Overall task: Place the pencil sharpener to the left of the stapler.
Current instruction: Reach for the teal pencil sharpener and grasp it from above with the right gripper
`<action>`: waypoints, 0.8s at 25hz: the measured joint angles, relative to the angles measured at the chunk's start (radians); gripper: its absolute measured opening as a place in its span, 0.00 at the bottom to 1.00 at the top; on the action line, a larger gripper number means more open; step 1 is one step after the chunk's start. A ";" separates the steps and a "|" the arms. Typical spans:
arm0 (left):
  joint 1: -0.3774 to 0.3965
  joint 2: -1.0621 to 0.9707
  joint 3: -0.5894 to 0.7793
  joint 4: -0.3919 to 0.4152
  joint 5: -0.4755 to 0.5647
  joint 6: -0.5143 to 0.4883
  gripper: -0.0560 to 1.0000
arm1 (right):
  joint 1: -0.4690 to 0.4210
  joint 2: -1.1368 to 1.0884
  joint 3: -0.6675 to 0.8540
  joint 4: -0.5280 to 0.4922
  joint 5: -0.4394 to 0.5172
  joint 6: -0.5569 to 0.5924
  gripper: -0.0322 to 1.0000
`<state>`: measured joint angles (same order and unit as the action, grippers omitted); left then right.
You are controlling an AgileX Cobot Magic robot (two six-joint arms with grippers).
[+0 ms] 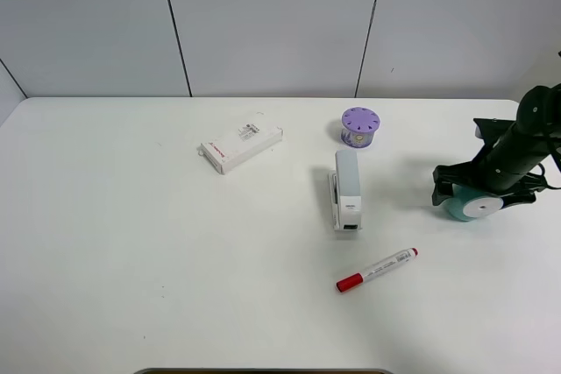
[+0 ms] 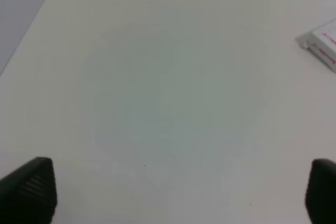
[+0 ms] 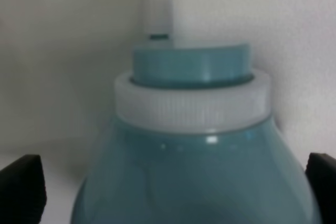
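The teal pencil sharpener (image 1: 473, 205) lies on its side at the right of the table, its white round end face toward the front. My right gripper (image 1: 480, 194) straddles it, one black finger on each side. In the right wrist view the teal body (image 3: 194, 156) fills the gap, and the fingertips (image 3: 21, 187) stand wide apart at the frame's edges, open. The light grey and white stapler (image 1: 346, 188) lies lengthwise near the middle, well left of the sharpener. My left gripper (image 2: 181, 192) hangs open over bare table and is out of the high view.
A purple round holed-top container (image 1: 359, 126) stands just behind the stapler. A flat white box (image 1: 241, 147) lies at the back left, its corner showing in the left wrist view (image 2: 323, 43). A red-capped marker (image 1: 377, 270) lies in front of the stapler.
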<state>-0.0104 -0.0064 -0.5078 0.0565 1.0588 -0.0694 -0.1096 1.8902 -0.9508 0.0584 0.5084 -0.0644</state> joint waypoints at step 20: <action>0.000 0.000 0.000 0.000 0.000 0.000 0.95 | -0.001 0.000 0.000 -0.008 0.001 0.003 0.69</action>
<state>-0.0104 -0.0064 -0.5078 0.0565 1.0588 -0.0694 -0.1108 1.8902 -0.9508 0.0502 0.5093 -0.0616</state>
